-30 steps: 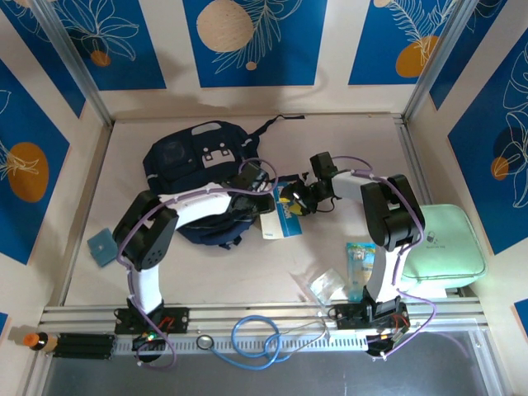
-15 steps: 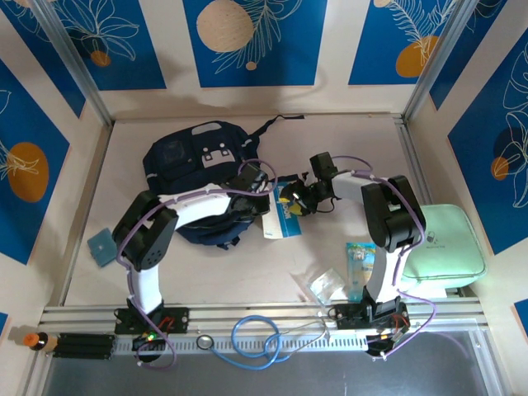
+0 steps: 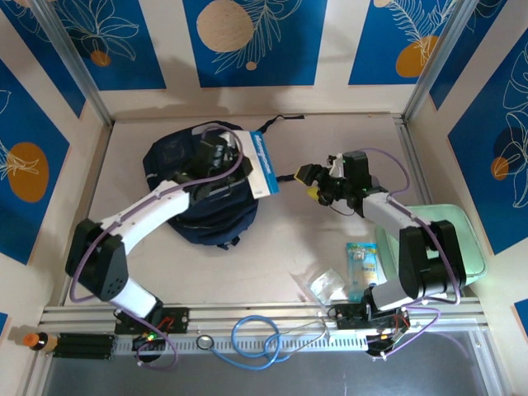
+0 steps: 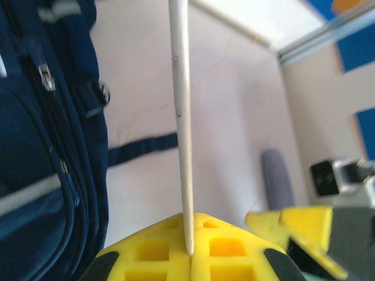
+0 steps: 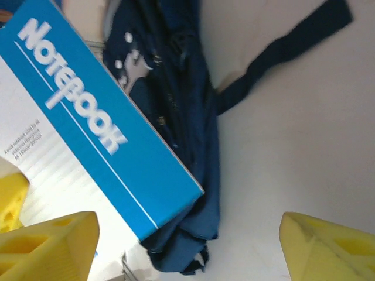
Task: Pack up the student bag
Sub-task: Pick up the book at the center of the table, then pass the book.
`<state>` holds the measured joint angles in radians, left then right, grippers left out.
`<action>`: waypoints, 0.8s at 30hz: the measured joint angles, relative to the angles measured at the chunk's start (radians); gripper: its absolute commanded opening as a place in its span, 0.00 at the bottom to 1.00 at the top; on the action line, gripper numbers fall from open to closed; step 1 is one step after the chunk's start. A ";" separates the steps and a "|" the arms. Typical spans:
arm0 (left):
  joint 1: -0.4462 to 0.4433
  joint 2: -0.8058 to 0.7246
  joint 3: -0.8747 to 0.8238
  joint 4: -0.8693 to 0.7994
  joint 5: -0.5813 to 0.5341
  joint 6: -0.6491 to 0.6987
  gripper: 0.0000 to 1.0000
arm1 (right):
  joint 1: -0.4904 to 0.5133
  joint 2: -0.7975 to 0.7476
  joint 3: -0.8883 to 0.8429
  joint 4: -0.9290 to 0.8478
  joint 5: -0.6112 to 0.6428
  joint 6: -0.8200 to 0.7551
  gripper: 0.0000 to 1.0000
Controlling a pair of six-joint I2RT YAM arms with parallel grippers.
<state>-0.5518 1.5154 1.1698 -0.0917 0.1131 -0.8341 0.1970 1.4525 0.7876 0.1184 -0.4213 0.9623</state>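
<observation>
**Notebook Insertion: Slip and Snag Hazards**

Top view: the left pincer (image 3: 238, 155) is clenched on the notebook (image 3: 262, 162) and holds it over the student bag (image 3: 214, 219), which lies toward the far left of the counter (image 3: 247, 268). The right pincer (image 3: 312, 181) hangs released, near the notebook.

Left wrist view: the pads grip only one edge of the notebook (a thin hold), so we judge it may pivot or slip.

Right wrist view: we cannot make out an open compartment, so the notebook may snag on closed fabric.
</observation>
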 measured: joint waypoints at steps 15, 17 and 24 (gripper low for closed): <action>0.048 -0.026 -0.101 0.433 0.055 -0.301 0.00 | 0.124 0.140 -0.007 0.620 -0.077 0.441 0.85; 0.048 -0.009 -0.101 0.470 0.067 -0.332 0.00 | 0.138 0.176 0.021 0.660 -0.077 0.477 0.82; 0.048 0.018 -0.118 0.492 0.069 -0.374 0.00 | 0.183 0.255 0.121 0.748 -0.061 0.547 0.55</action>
<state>-0.5041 1.5330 1.0515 0.4000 0.1825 -1.2079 0.3801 1.7077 0.9089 0.8669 -0.4828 1.5089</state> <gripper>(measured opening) 0.063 0.628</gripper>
